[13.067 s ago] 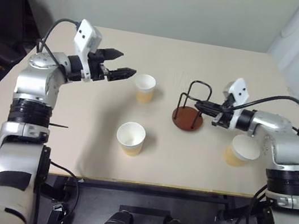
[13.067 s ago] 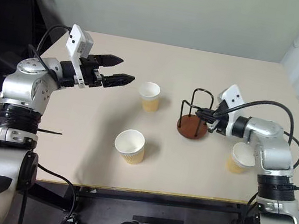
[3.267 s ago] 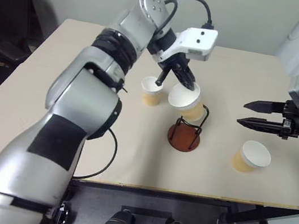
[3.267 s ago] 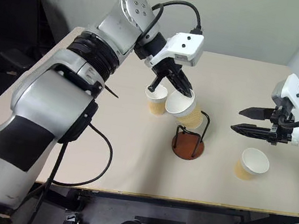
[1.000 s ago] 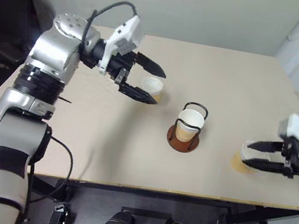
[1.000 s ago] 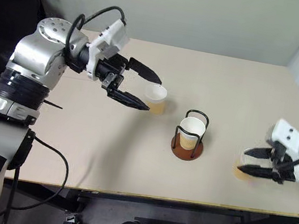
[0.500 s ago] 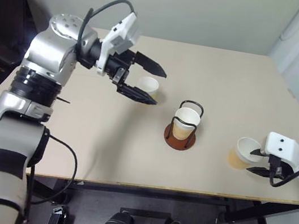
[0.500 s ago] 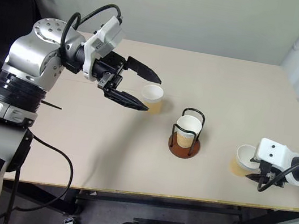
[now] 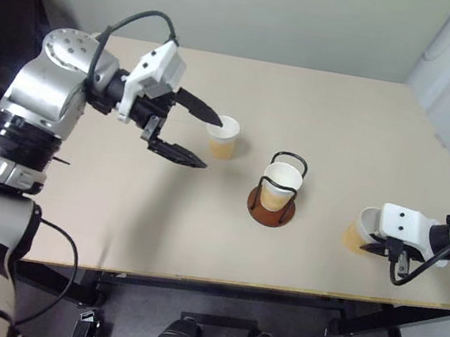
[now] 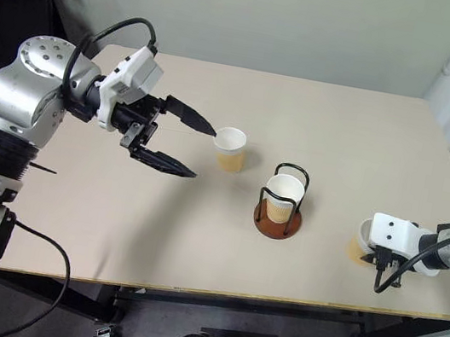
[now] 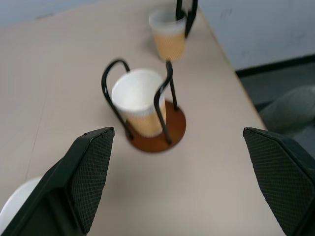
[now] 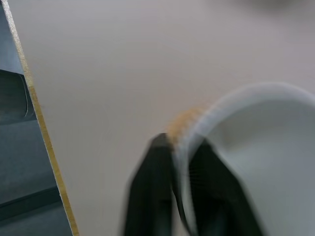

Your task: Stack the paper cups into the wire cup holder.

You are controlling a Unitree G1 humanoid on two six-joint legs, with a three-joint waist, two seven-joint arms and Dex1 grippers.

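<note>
- The desk (image 9: 316, 140) is a pale beige top with a light edge strip along its near side, and it carries the holder and all three cups.
- The left gripper (image 9: 204, 141) hangs above the desk's left half, its black jaws spread wide apart and empty; the upper fingertip ends just beside the rim of the far cup without clearly touching it.
- The right gripper (image 12: 179, 189) is down at the desk's near right corner, its jaws pinched together on the wall of the right cup, one finger outside and one inside the rim, as the right wrist view shows.
- The holder (image 9: 270, 206) stands near the middle of the desk, its round reddish-brown base flat and its black wire loops rising around a cup.
- The held cup (image 9: 279, 185) sits upright inside the holder's loops, white rim up and tan wall below, resting on the base.
- The far cup (image 9: 222, 136) stands upright on the desk, to the left of the holder and a little farther back, apart from it.
- The right cup (image 9: 362, 229) stands near the desk's front right edge, well apart from the holder, with the right gripper clamped on its rim.
</note>
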